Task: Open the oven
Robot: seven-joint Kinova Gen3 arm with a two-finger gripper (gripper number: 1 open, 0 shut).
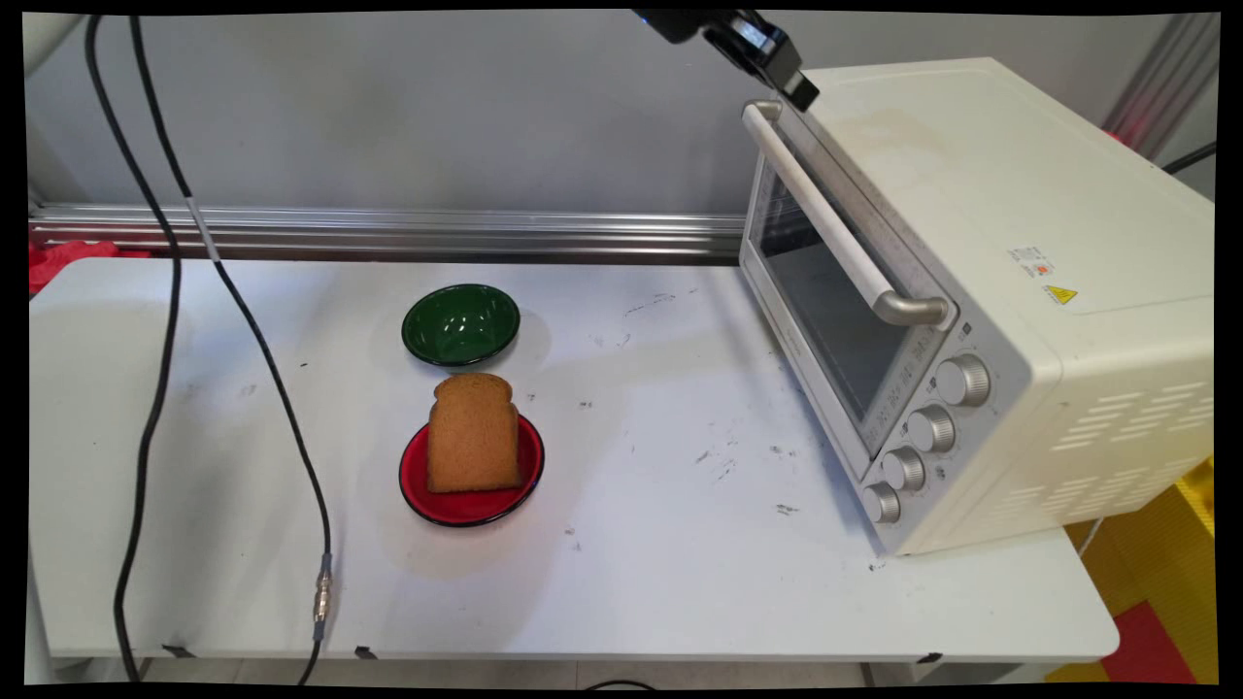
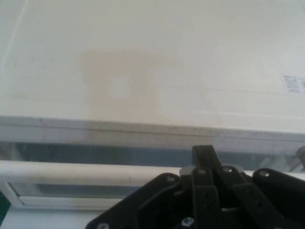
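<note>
A: Main view, upper edge. What is shown?

B: The black claw (image 1: 798,89) enters from the top, tilted down to the right, its tip at the upper front edge of the cream toaster oven (image 1: 1010,243). It sits just above the far end of the oven's door handle (image 1: 825,218), a pale bar with metal ends running across the glass door (image 1: 821,291). Whether the tip touches the oven cannot be told here.

A: And the oven's other parts?

B: Four metal knobs (image 1: 923,432) stand in a column beside the door, at the near end. The oven stands on the right part of the white bench (image 1: 680,544), its door facing left.

A: The remaining items?

B: A green bowl (image 1: 460,324) lies near the bench's middle, toward the wall. Just in front of it is a red plate (image 1: 472,476) bearing a slice of brown bread (image 1: 473,433). Bowl and plate are near one another but apart, and both are well apart from the oven. Black cables (image 1: 165,320) hang at the left.

A: Hand view?

B: The claw (image 2: 204,157) rises from the bottom edge, its two fingers pressed together into one narrow tip, closed on nothing. The tip lies in front of the handle (image 2: 86,171), with the oven's cream top (image 2: 152,62) filling the space beyond. A small label (image 2: 294,83) shows at the right.
</note>
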